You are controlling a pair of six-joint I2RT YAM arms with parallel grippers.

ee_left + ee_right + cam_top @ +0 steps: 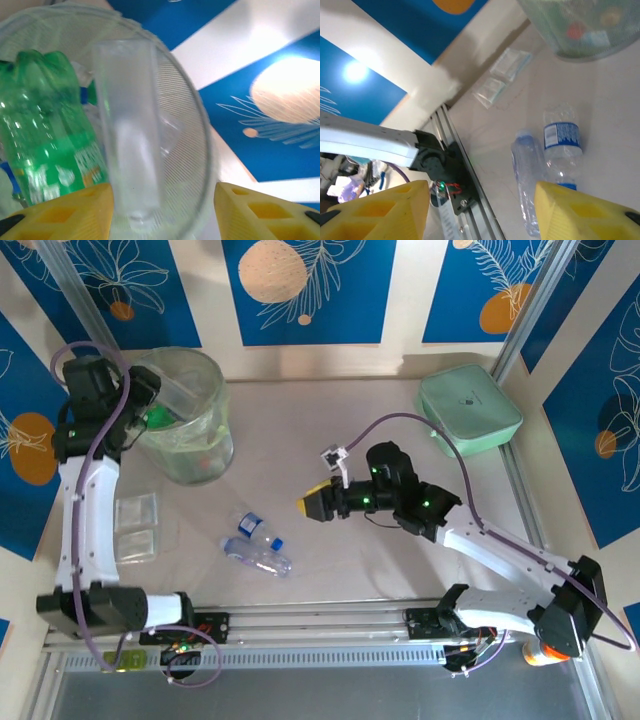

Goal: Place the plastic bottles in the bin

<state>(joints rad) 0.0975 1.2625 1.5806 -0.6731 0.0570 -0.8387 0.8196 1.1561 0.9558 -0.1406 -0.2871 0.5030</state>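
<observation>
clear plastic is seen between the parted fingers of the left gripper point(162, 192): a clear bottle point(130, 135) stands in the bin point(200, 120) beside a green bottle point(45, 125), and it is not squeezed. the right gripper point(481, 187) is held partly open and empty above two bottles point(562, 145) lying on the table point(610, 100). one should be picked next, so the jaws must be lowered around it and shut.
</observation>
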